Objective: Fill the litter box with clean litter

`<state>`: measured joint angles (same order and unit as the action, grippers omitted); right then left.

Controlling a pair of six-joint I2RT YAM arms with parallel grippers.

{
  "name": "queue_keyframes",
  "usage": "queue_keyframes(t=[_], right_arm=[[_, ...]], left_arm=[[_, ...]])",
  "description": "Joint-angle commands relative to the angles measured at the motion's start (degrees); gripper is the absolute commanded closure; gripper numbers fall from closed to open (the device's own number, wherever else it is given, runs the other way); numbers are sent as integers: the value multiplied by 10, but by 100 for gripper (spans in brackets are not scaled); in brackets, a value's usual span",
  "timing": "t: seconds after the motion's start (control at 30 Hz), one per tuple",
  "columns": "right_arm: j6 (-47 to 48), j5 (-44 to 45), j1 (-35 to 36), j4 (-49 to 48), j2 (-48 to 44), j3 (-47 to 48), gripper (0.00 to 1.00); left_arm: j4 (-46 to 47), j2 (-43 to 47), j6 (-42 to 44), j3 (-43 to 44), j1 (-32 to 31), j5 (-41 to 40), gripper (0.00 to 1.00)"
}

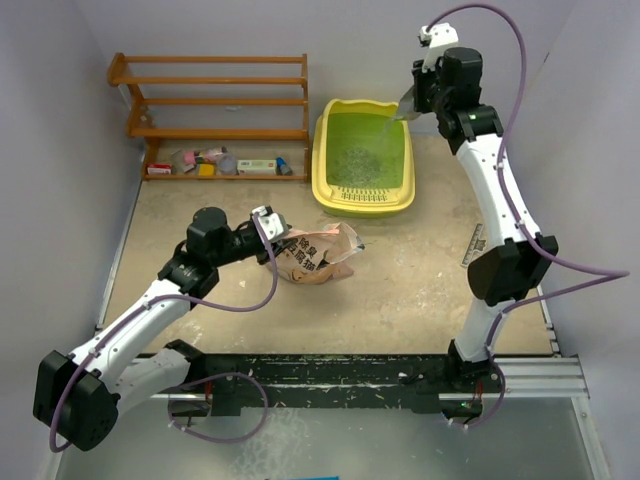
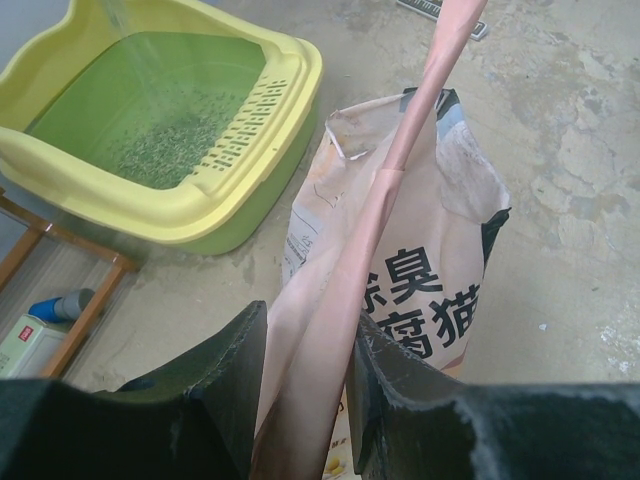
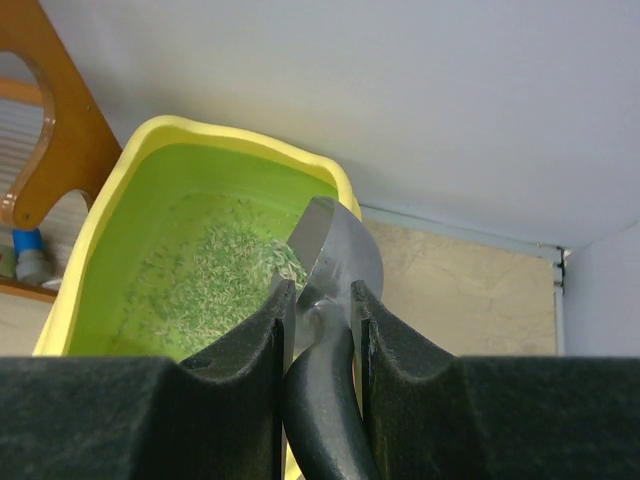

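The yellow litter box [image 1: 331, 190] with a green floor stands at the back centre; it also shows in the left wrist view [image 2: 200, 215] and the right wrist view [image 3: 95, 235]. Pale grey-green litter [image 1: 360, 160] lies scattered on its floor [image 3: 215, 275] [image 2: 165, 140]. My right gripper [image 1: 420, 95] [image 3: 318, 305] is shut on the black handle of a grey metal scoop [image 3: 335, 255], held tipped above the box's far right corner. My left gripper [image 1: 270, 235] [image 2: 305, 345] is part open around the top flap of the pink printed bag [image 1: 315, 255] [image 2: 400, 260] on the floor.
A wooden shelf rack [image 1: 215, 100] stands at the back left with small items [image 1: 225, 163] on its lowest shelf. Walls close in the left, back and right sides. A flat dark label [image 1: 474, 245] lies on the floor at the right.
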<state>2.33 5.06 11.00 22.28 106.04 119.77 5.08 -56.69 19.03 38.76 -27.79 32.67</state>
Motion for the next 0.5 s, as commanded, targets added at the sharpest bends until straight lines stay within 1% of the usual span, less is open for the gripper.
queue_keyframes(t=[0.0, 0.2, 0.3, 0.47], right_arm=[[107, -10, 31, -34, -17, 17, 100], [179, 33, 60, -6, 9, 44, 100], [198, 57, 69, -11, 6, 31, 100], [233, 67, 71, -25, -9, -1, 100]], left_arm=[[21, -1, -5, 6, -1, 11, 60], [21, 3, -5, 5, -2, 10, 60], [21, 3, -5, 5, -2, 11, 60], [21, 5, -7, 6, -2, 13, 60]])
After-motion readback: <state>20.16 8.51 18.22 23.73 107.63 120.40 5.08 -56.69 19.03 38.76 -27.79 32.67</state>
